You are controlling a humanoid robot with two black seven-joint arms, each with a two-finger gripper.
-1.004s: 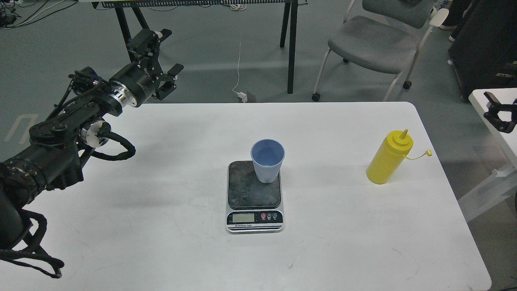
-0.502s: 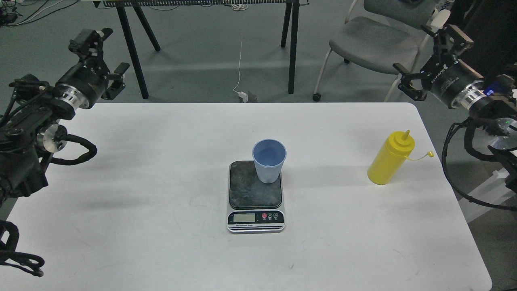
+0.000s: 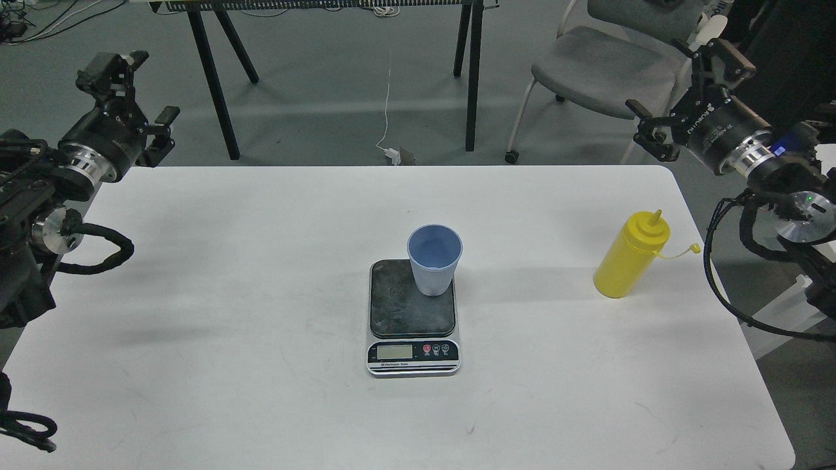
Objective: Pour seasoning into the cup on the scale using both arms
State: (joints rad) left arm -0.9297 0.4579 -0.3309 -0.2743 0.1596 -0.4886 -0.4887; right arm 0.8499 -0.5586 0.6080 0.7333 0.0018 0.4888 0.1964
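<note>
A light blue ribbed cup [image 3: 434, 259] stands upright on the back right part of the scale's [image 3: 411, 314] dark platform at the table's middle. The yellow squeeze bottle [image 3: 632, 254] stands upright near the table's right edge, its cap hanging off to the right. My left gripper [image 3: 130, 91] is open and empty, up past the table's back left corner. My right gripper [image 3: 679, 88] is open and empty, above and behind the bottle, past the table's back right corner.
The white table [image 3: 261, 294] carries only the scale, cup and bottle. Behind it stand a grey chair [image 3: 607, 65] and black trestle legs [image 3: 471, 72]. A white cable [image 3: 386, 98] lies on the floor. Another white table edge [image 3: 784, 313] sits to the right.
My left arm has swung left and back, off the table's top. My right arm has come further into view at the right and shifted left and up. Cup, scale and bottle have not moved.
</note>
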